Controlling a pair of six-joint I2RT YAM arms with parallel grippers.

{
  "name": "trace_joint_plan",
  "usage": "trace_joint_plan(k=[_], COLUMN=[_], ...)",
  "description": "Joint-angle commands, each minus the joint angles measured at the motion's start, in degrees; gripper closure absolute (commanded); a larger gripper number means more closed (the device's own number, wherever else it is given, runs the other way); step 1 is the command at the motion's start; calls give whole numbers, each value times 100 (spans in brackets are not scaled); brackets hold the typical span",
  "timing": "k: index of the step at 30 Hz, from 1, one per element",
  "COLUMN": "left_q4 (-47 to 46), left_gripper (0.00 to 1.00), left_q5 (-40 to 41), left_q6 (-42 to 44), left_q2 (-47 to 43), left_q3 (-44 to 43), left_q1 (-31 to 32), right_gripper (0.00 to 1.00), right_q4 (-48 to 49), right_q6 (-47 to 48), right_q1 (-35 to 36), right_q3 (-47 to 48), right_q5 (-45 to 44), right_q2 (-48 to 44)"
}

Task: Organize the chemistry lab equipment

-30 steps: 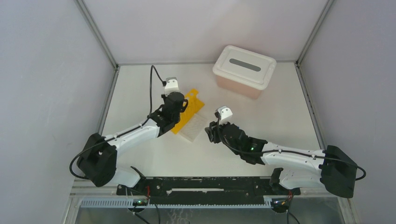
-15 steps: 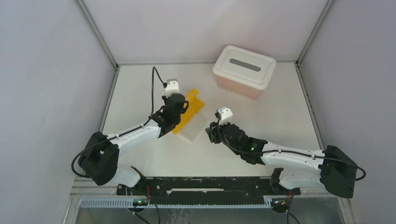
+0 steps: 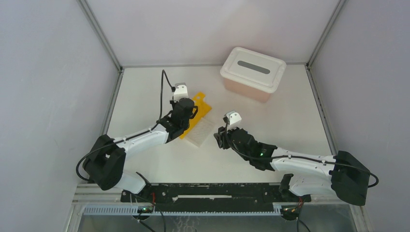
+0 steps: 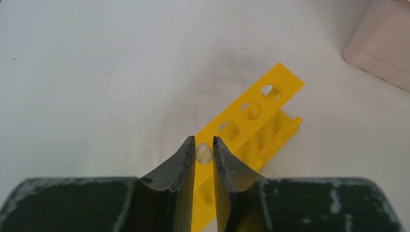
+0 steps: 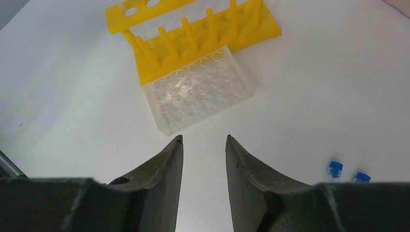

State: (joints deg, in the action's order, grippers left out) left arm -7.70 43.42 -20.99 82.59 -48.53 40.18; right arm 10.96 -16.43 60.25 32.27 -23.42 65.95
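The yellow tube rack (image 3: 199, 110) lies on the white table with its holed top plate toward my left arm; it also shows in the left wrist view (image 4: 256, 108) and the right wrist view (image 5: 203, 34). My left gripper (image 3: 185, 117) (image 4: 204, 140) is slightly open above that plate. The small clear grid rack (image 3: 200, 131) (image 5: 198, 94) rests against the yellow rack's near side. My right gripper (image 3: 220, 137) (image 5: 203, 137) is open and empty, just right of the grid rack. Two blue-capped tubes (image 5: 334, 168) lie on the table to its right. Droppers and squeeze bottle are out of view.
The pink tub (image 3: 244, 90) with its white slotted lid (image 3: 253, 67) stands at the back right; its corner shows in the left wrist view (image 4: 382, 48). Grey walls close in the table on the left, back and right.
My left gripper has shifted slightly to the right over the yellow rack. The right arm has barely moved.
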Motion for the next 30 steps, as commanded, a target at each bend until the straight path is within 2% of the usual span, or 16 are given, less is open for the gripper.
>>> trace_joint_plan(k=[1, 18, 22, 30], left_q4=[-189, -170, -114, 84], left_gripper=[76, 60, 56, 51], left_q5=[191, 261, 293, 390], left_q6=[-35, -78, -64, -36], left_q2=[42, -6, -126, -531], left_q3=[65, 86, 51, 13], left_q1=[53, 89, 110, 137], right_gripper=[55, 54, 48, 45], right_q4=[301, 260, 169, -264], right_q6=[-81, -85, -62, -113], right_q1=[-46, -90, -92, -93], right_q3=[-10, 13, 64, 337], right_q5=[48, 18, -59, -262], right_q2=[-119, -111, -92, 59])
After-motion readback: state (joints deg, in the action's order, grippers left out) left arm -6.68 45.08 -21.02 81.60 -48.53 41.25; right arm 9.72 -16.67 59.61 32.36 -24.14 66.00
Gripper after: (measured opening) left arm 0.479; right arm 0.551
